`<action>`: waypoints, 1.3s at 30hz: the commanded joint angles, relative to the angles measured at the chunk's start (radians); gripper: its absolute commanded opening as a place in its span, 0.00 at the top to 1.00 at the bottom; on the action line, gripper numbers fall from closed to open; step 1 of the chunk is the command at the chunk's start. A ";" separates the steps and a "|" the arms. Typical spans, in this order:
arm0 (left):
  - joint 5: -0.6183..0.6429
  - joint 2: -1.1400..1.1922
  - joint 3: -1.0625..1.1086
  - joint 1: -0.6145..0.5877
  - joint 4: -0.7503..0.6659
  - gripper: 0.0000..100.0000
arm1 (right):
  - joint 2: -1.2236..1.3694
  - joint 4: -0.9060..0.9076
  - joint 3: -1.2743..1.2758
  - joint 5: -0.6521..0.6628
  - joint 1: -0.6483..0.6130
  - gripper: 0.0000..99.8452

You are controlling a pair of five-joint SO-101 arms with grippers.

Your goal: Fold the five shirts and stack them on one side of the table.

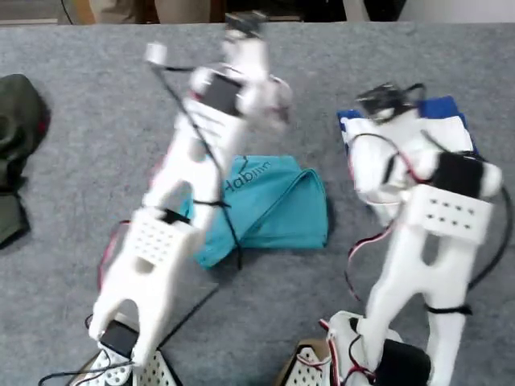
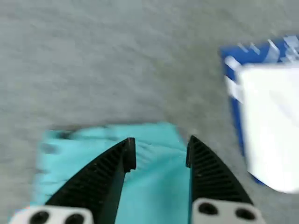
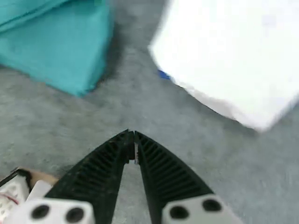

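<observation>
The teal shirt (image 1: 278, 209) lies mid-surface (image 1: 96, 161), seemingly half folded. The left tool (image 2: 161, 149) hangs over its edge, spread apart. The right tool (image 3: 132, 140), pressed together and empty, sits near the white shirt (image 3: 233, 51). Next, I'd judge: pinch an edge and fold over.

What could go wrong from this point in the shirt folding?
1. The open left gripper hangs over the teal shirt, whose fold looks loose; grabbing a single layer could undo it.
2. The white shirt seems to lie askew on the blue shirt, so another shirt added there might slide off.
3. The dark shirt lies crumpled far out on the left arm's side, possibly hard to reach.
</observation>
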 commanded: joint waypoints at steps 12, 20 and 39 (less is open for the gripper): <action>-0.365 -0.834 1.142 -0.591 -0.086 0.82 | 0.305 -0.348 0.142 -0.149 -0.387 1.00; -0.387 -0.871 1.921 -0.822 -0.789 0.82 | 0.509 -0.348 -0.128 -0.161 -0.406 0.99; -0.307 -0.720 1.889 -0.838 -0.950 0.82 | 1.079 -0.288 -0.814 -0.161 -0.343 0.99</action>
